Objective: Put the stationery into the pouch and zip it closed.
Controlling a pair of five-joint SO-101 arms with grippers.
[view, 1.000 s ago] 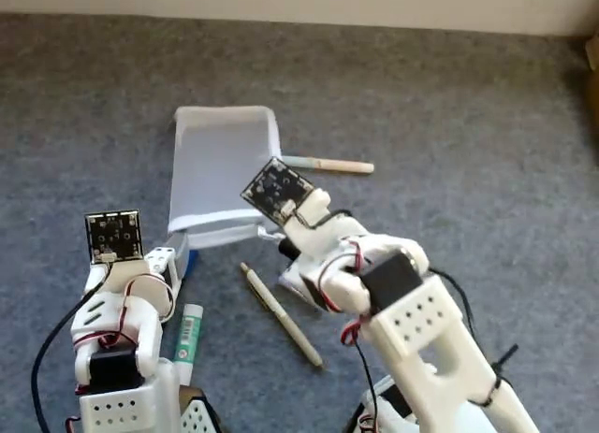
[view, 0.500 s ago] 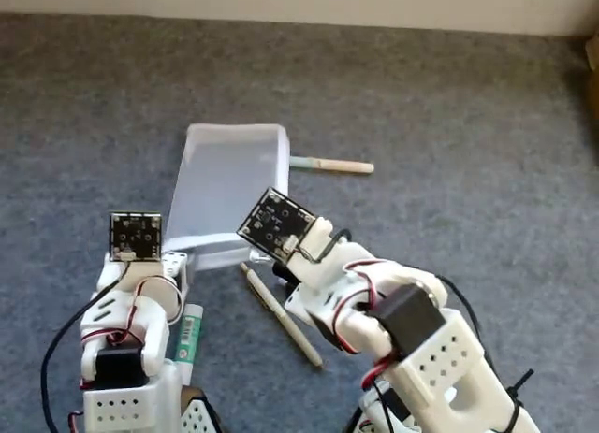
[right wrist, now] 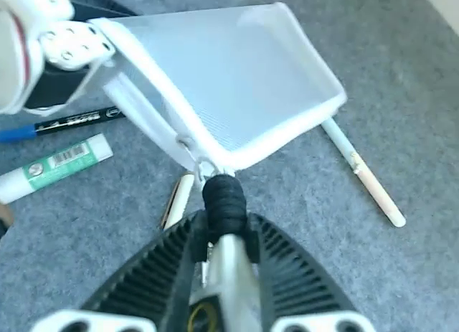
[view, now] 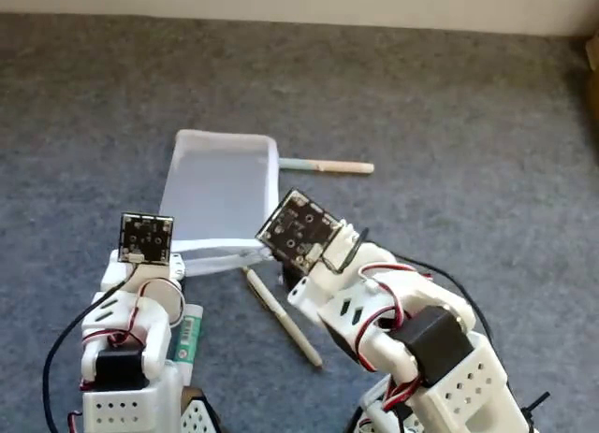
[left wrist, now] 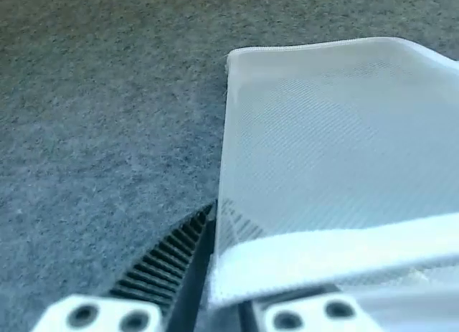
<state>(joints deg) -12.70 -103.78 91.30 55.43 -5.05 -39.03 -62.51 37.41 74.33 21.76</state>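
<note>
A white plastic left arm (view: 126, 323) and right arm (view: 374, 307) are shown, fitted with black servo motors, red and black cables and square black camera boards (view: 146, 238); the right gripper (right wrist: 224, 221) is lined with ribbed black plastic.

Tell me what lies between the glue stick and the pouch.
A black marker, beside the glue stick and short of the pouch, in the right wrist view.

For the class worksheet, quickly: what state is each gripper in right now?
Left gripper: closed, holding the pouch by its edge.
Right gripper: closed, holding the black zipper pull.
</note>
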